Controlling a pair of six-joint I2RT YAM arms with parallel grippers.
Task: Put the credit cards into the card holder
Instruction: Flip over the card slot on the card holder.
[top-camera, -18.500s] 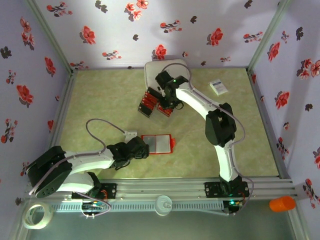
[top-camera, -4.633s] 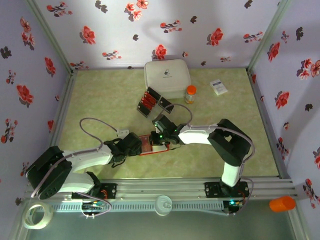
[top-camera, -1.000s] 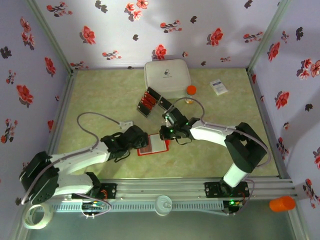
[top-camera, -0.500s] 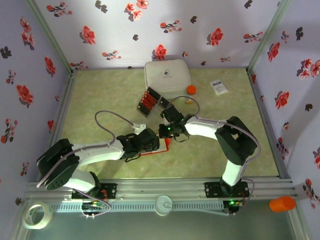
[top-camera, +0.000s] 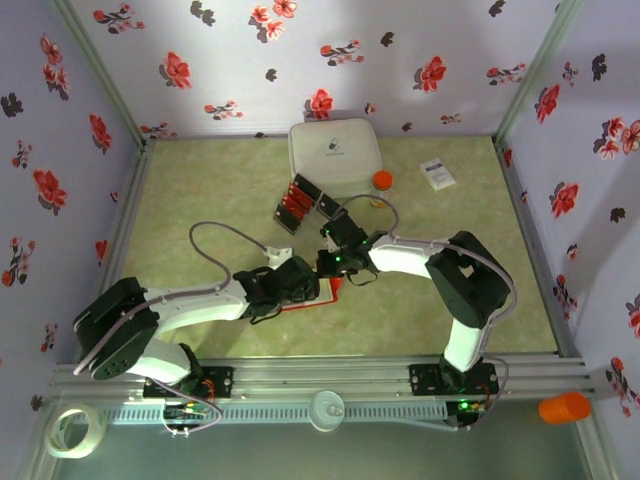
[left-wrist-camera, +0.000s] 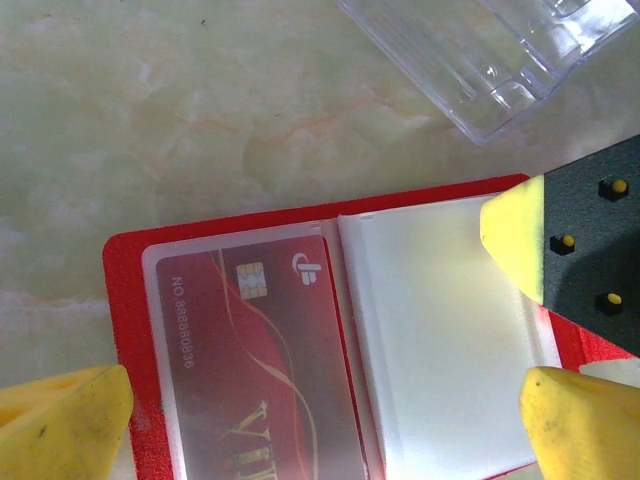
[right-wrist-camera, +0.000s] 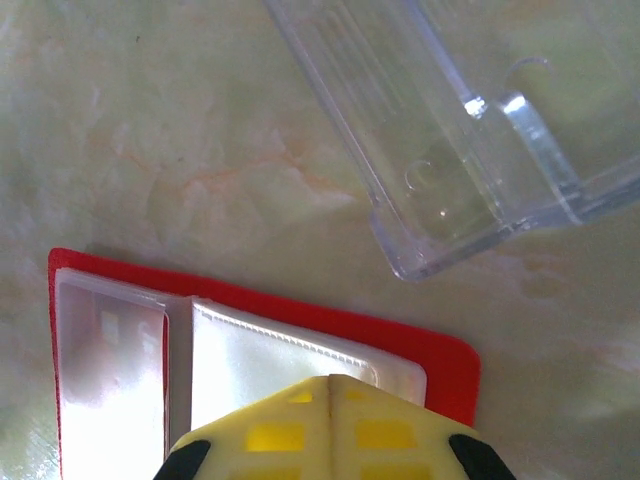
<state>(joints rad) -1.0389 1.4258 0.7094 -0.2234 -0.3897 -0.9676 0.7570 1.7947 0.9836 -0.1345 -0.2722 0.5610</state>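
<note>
The card holder (left-wrist-camera: 125, 290) lies open on the table, red outside with clear inner pockets. One red credit card (left-wrist-camera: 250, 350) sits inside its left pocket. My left gripper (left-wrist-camera: 325, 430) hangs open just above the holder, its yellow fingertips (left-wrist-camera: 60, 420) wide on either side. My right gripper (right-wrist-camera: 330, 385) is shut on the pale right pocket (right-wrist-camera: 270, 360). From above, both grippers meet over the holder (top-camera: 327, 293), left (top-camera: 305, 283) and right (top-camera: 335, 265). More red and black credit cards (top-camera: 293, 202) stand in a clear plastic tray behind.
The clear plastic tray (right-wrist-camera: 470, 130) lies just beyond the holder. A big white lidded box (top-camera: 333, 155), an orange-capped bottle (top-camera: 381, 182) and a small white printed box (top-camera: 436, 174) stand at the back.
Over the last second my left gripper slid right over the holder and now covers most of it from above. The right arm's elbow swung left while its gripper stayed at the holder.
</note>
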